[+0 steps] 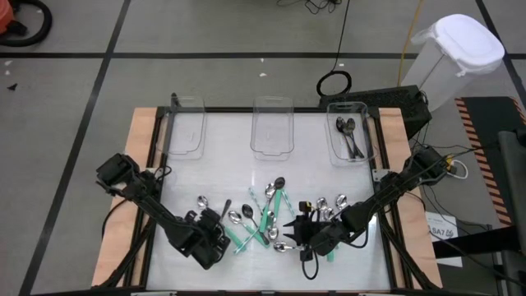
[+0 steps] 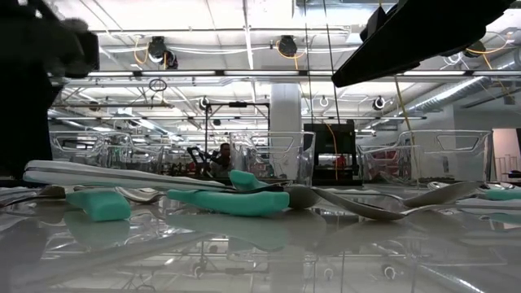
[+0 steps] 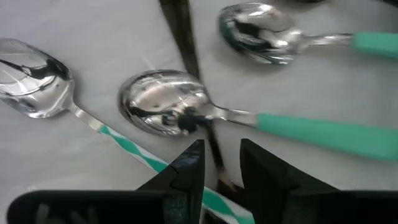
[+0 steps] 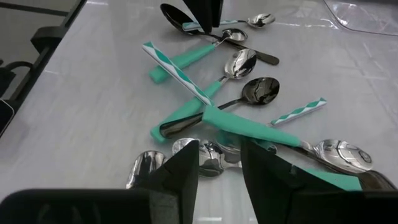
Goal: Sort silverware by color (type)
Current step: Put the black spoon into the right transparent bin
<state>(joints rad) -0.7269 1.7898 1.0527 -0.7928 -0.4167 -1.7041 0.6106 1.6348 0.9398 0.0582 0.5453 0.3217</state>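
Two dark spoons [image 1: 349, 136] binned; most spoons [image 1: 271, 218] remain on the surface [image 1: 222, 173]. Left gripper [image 3: 217, 171] fingers straddle a dark handle, parted; right gripper [image 4: 219, 163] fingers parted, empty

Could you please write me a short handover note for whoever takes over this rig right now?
Left gripper: low over the pile, fingers parted astride a thin dark metal handle, not closed on it.
Right gripper: open, empty, hovering well above the table at the pile's right side.
Done: only a couple of dark blackish spoons lie in the right clear plastic bin.
Left: the middle bin and left bin look empty; the shiny silver spoons, the teal-handled spoons and the remaining dark ones are mixed on the white table.
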